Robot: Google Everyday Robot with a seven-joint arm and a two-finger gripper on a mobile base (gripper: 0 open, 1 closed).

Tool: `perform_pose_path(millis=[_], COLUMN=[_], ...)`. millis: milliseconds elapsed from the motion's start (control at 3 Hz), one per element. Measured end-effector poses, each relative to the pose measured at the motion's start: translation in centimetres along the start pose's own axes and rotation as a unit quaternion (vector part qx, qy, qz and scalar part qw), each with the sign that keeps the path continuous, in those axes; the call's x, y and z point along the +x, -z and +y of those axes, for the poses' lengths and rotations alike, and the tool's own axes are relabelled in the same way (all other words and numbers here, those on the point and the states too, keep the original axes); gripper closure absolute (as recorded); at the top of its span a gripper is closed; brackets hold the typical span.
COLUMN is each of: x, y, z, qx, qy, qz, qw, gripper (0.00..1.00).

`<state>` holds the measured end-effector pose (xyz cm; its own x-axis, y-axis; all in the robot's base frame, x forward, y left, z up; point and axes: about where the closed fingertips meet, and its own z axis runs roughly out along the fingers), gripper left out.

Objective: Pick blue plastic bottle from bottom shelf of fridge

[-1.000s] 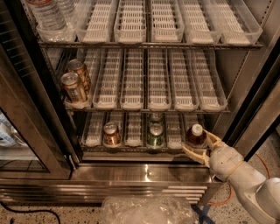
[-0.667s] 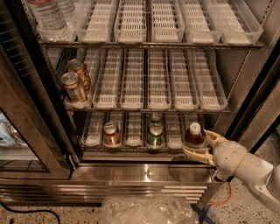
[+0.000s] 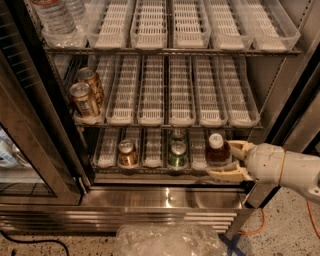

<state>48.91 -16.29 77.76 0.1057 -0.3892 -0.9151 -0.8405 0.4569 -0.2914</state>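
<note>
Arm (image 3: 292, 170) has levelled; my gripper (image 3: 222, 160) now brackets the blue plastic bottle (image 3: 218, 153) on the bottom shelf (image 3: 150, 152). Clamped or not I cannot tell; lift next.

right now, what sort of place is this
Probably a shop or office pantry: a commercial display fridge with lane trays, drink cans and water bottles. The gripper is at the blue plastic bottle on its bottom shelf.

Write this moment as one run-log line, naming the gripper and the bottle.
phase: grasp approach | gripper: at blue plastic bottle, right end of bottom shelf | bottle: upright in lane
</note>
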Motion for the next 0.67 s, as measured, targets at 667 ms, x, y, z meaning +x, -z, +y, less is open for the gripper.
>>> perform_pose_path(millis=[667], x=[-4.4], y=[2.3], z=[2.8], qx=[-0.069], qy=[-0.034], qz=[-0.021], qw=[0.9968], gripper=[1.00])
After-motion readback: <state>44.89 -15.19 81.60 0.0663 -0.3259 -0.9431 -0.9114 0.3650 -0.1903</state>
